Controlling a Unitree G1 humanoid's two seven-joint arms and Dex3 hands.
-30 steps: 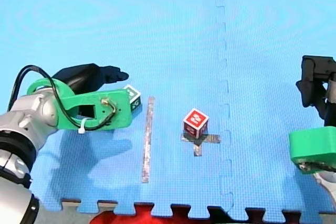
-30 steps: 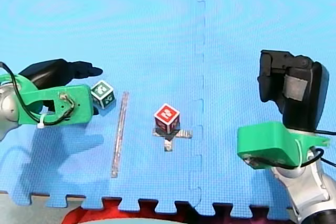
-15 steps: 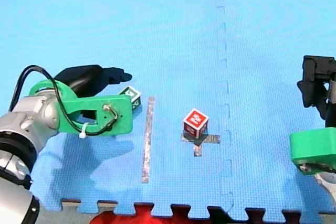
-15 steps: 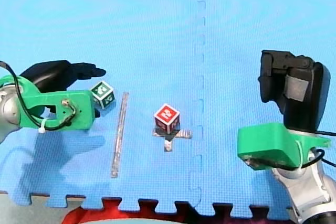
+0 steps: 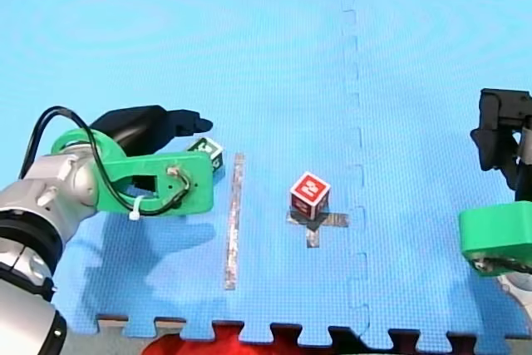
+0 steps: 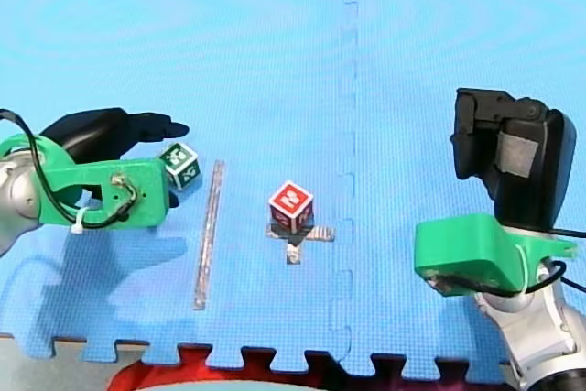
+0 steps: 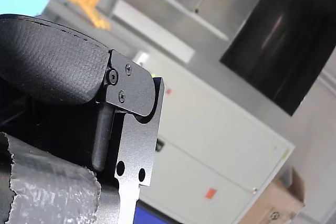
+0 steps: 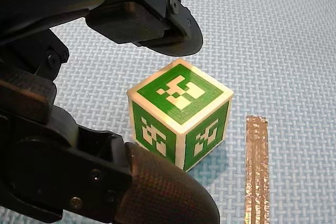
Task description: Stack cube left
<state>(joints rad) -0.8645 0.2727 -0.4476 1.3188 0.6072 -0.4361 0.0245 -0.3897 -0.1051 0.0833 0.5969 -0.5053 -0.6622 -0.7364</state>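
My left robot hand (image 6: 114,130) is wide, fingers (image 8: 157,24) flanking the green marker-printed cube (image 8: 181,111) left of the silver tape strip (image 6: 208,235), set for a pinch. The red marker-printed cube (image 6: 291,206), my stacking base, sits centre. Right robot hand (image 6: 499,148) parked right; grip state cannot tell.

The left robot hand (image 5: 154,122) has black, rounded fingers on a bright green bracket (image 5: 154,184) with a rectangular cut-out. A black cable (image 5: 46,122) loops over it, fastened by a white zip tie (image 5: 133,208), ahead of a silver-grey forearm (image 5: 41,201). The right robot hand (image 6: 502,148) is black and blocky with a grey tape patch (image 6: 513,153) and a matching green mount (image 6: 472,249). The first wrist view shows a textured black finger pad (image 7: 47,61) and two small screws (image 7: 118,85)
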